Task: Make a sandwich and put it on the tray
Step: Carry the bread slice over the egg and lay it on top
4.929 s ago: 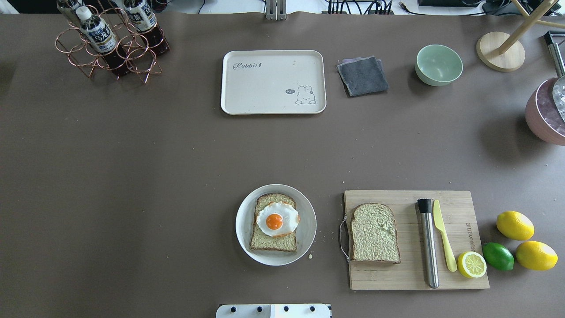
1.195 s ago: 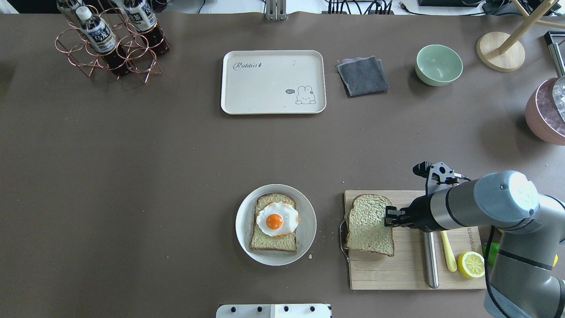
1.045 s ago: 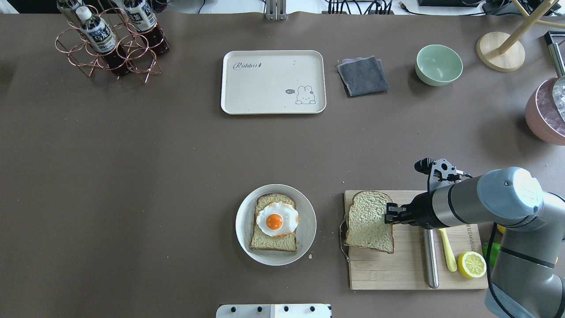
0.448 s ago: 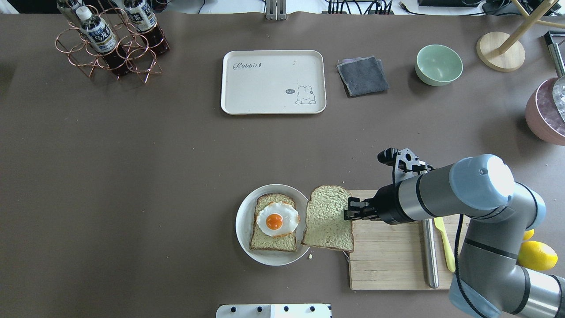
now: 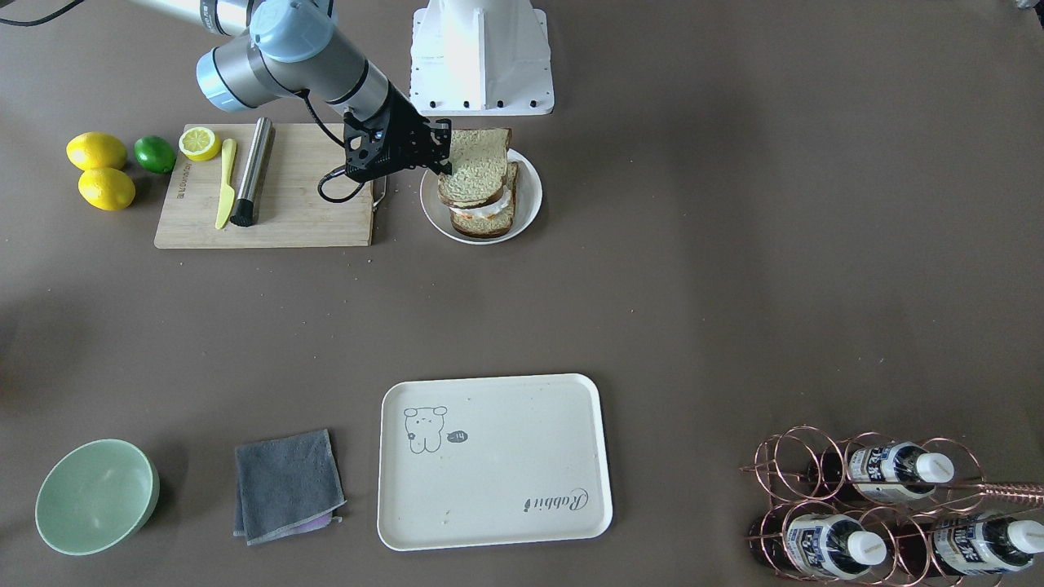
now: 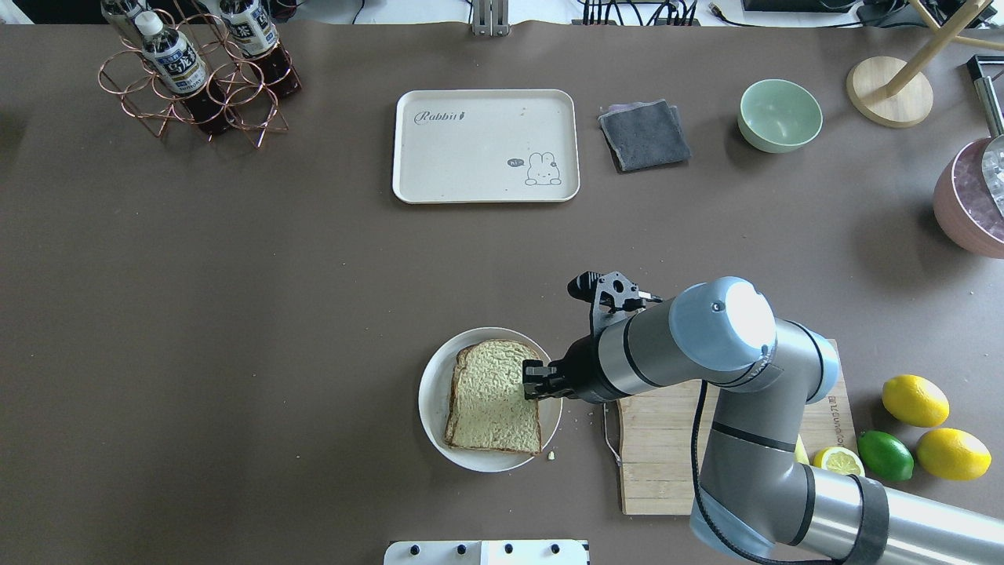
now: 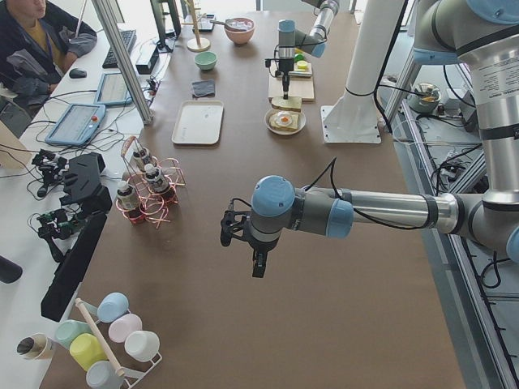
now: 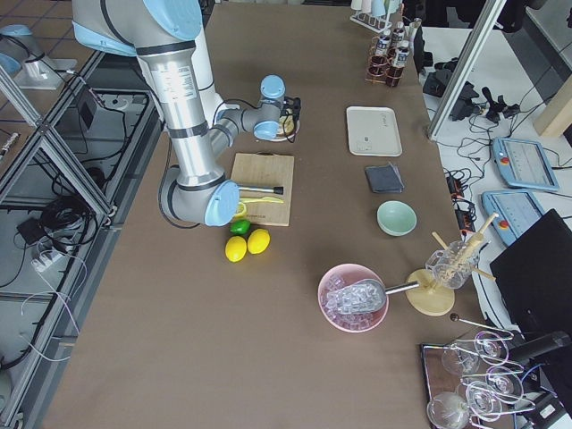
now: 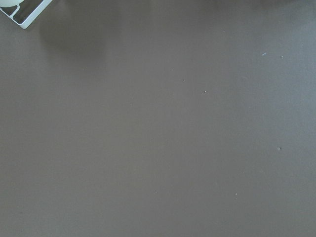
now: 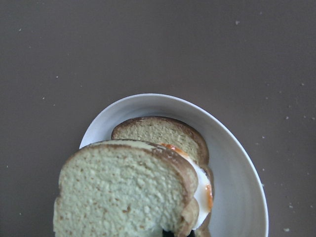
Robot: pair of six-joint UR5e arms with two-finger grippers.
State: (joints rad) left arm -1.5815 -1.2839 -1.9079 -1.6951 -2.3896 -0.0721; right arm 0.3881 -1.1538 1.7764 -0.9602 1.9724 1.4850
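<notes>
Right gripper (image 6: 527,381) is clamping the top bread slice (image 6: 490,404) by one edge, so we are holding it squarely over the fried egg (image 10: 203,190) and bottom slice (image 10: 158,129) on the round white plate (image 6: 430,392), lower middle overhead; the tray (image 6: 486,145) is lying upper middle, well apart.

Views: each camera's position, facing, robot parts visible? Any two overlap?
Front-facing: across table, facing robot; base, right gripper clamping top slice.
Overhead: behind robot, looking down; right arm.
Exterior left: table's left end; left gripper nearest.
Exterior right: right end; right arm nearest.
Left wrist: down at tabletop; no gripper visible.
Right wrist: down on top slice, plate.
Shared: front-facing and overhead both show tray.
</notes>
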